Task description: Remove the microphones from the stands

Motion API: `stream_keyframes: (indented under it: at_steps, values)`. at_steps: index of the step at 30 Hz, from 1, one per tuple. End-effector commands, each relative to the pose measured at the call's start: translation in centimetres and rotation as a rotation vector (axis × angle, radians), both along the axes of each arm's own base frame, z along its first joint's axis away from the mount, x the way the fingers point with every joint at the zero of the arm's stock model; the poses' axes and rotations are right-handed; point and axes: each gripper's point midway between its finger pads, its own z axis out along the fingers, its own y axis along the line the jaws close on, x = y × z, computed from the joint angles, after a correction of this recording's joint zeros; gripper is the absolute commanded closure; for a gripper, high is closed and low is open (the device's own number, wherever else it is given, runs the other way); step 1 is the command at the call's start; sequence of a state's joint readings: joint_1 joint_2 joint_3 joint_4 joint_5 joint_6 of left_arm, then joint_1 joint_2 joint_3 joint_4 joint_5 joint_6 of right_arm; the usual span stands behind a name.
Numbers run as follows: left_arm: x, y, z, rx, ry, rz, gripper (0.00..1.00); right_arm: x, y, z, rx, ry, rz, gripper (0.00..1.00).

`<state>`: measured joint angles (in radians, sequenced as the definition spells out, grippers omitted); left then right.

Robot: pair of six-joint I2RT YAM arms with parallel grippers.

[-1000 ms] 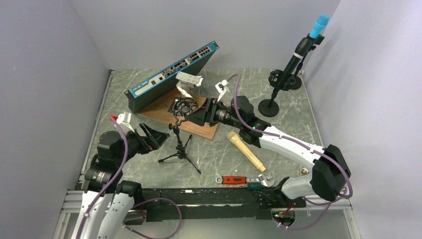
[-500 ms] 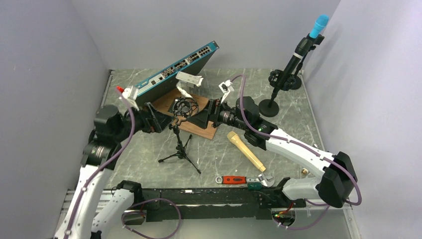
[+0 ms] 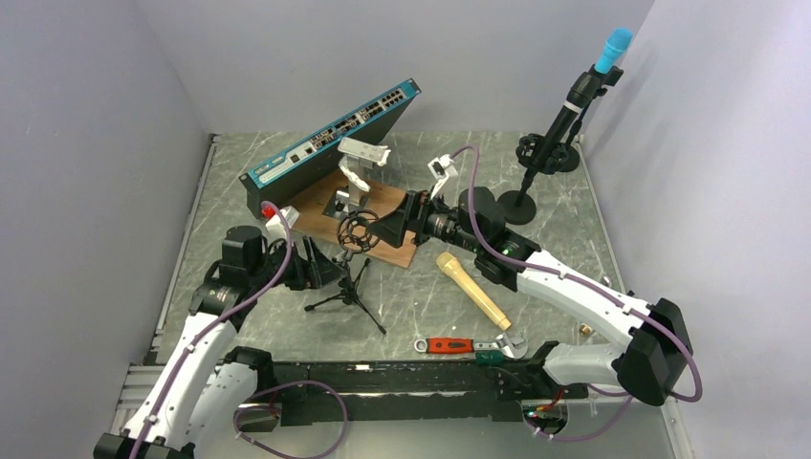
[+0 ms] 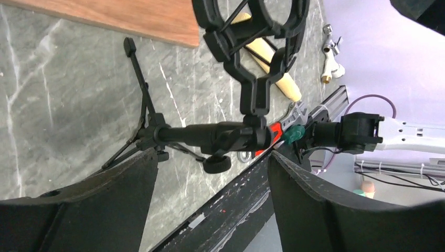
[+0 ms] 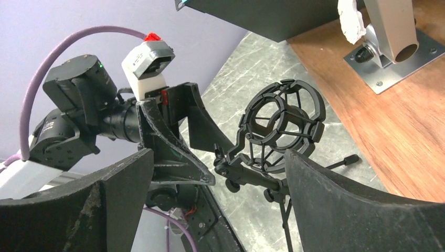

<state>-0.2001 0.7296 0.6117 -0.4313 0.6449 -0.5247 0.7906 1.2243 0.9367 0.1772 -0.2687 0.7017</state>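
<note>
A black microphone with a blue foam cap (image 3: 595, 79) sits in a tall stand with a round base (image 3: 517, 206) at the back right, far from both grippers. A gold microphone (image 3: 472, 290) lies loose on the table; it also shows in the left wrist view (image 4: 286, 89). A small black tripod stand (image 3: 349, 287) carries an empty shock mount (image 3: 357, 230). My left gripper (image 3: 327, 269) is open, its fingers on either side of the tripod's stem (image 4: 204, 135). My right gripper (image 3: 385, 228) is open and empty, facing the shock mount (image 5: 283, 123) from the right.
A blue-edged network switch (image 3: 330, 143) leans at the back left above a wooden board (image 3: 387, 206) with a white bracket (image 3: 361, 153). A red-handled wrench (image 3: 459, 345) lies by the front edge. Another black mount (image 3: 536, 151) sits at the back right.
My left arm moved lower beside the tripod stand. The shock mount now sits nearer the front. My right gripper shifted slightly right.
</note>
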Motion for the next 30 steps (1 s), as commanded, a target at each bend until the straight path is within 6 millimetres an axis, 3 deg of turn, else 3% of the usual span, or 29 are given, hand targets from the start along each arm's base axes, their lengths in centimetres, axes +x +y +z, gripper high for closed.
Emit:
stream_keyframes:
  at_steps: [1, 4, 8, 15, 22, 30]
  values:
    - [0.0, 0.5, 0.9, 0.028, -0.085, 0.007, 0.16, 0.3, 0.4, 0.8, 0.013, -0.037, 0.009, 0.04]
    - [0.3, 0.4, 2.7, 0.016, -0.132, 0.007, 0.1, 0.4, 0.3, -0.1, -0.028, -0.033, 0.009, 0.04]
    - [0.9, 0.3, 5.0, 0.015, -0.19, 0.0, 0.07, 0.4, -0.8, -2.8, -0.133, -0.034, -0.011, 0.04]
    - [1.5, 1.9, 7.8, 0.119, -0.275, 0.051, 0.04, -2.5, -1.2, -6.8, -0.339, -0.155, 0.043, 0.0]
    - [0.6, 4.2, 10.2, 0.205, -0.387, 0.145, 0.02, -5.9, 0.7, -10.6, -0.551, -0.311, 0.088, 0.01]
    - [-2.0, 6.1, 11.5, 0.231, -0.484, 0.215, 0.01, -7.3, 3.7, -14.6, -0.657, -0.381, 0.057, 0.21]
